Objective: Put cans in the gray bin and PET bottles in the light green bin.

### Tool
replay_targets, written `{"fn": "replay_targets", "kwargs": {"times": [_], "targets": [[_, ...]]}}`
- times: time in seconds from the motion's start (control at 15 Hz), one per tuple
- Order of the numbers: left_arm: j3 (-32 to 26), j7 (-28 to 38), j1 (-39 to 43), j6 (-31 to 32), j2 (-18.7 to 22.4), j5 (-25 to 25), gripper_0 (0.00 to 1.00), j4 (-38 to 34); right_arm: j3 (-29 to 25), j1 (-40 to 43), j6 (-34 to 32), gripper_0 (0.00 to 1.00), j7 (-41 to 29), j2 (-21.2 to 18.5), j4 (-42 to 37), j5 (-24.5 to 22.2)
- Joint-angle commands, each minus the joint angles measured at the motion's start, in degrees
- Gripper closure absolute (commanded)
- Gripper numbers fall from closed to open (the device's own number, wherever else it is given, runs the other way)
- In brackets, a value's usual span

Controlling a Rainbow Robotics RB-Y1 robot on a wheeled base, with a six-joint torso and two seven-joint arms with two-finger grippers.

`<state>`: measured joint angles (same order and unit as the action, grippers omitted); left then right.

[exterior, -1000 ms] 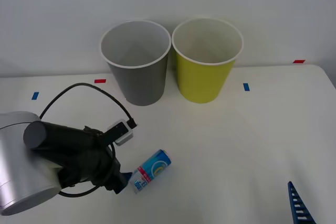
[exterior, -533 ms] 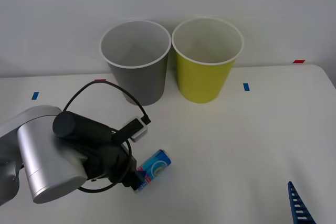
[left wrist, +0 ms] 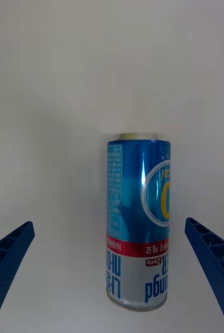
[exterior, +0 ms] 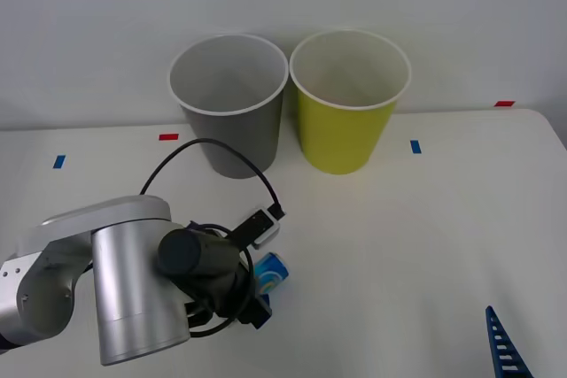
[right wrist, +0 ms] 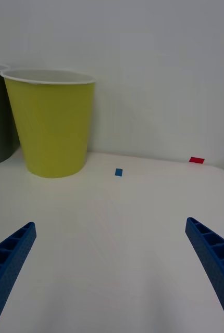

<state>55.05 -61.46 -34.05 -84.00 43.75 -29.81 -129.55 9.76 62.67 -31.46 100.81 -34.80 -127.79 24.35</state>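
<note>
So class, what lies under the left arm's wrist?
The blue can lies on its side on the white table, below the open left fingers; in front view, the arm covers most of it.

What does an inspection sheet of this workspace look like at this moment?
Surface: white table, with small red and blue tape marks toward the back.
Job's things: blue can lying on its side near the front; gray bin and light green bin upright, side by side at the back, nothing seen inside them.
Clutter: nothing seen.
Grippers: left pincer open, fingers above the can, not touching it; right pincer open, parked above the table's front right.
Cables: black cable looping over the left wrist to a small plug.
Surroundings: plain white wall behind the bins.
</note>
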Motion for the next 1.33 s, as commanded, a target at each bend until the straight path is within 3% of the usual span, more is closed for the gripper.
{"fn": "replay_targets", "kwargs": {"times": [0.07,0.6,1.33], "targets": [[-0.03,-0.50,-0.31,0.07,-2.79,0.28,0.00,1.93,0.00,0.00,0.00,0.00,0.00,0.00,0.00,0.00],[-0.03,-2.96,-0.49,2.09,-6.48,1.16,0.00,7.21,0.00,0.00,0.00,0.00,0.00,0.00,0.00,0.00],[-0.12,2.58,-0.40,1.83,-8.86,0.01,0.00,10.46,0.00,0.00,0.00,0.00,0.00,0.00,0.00,0.00]]}}
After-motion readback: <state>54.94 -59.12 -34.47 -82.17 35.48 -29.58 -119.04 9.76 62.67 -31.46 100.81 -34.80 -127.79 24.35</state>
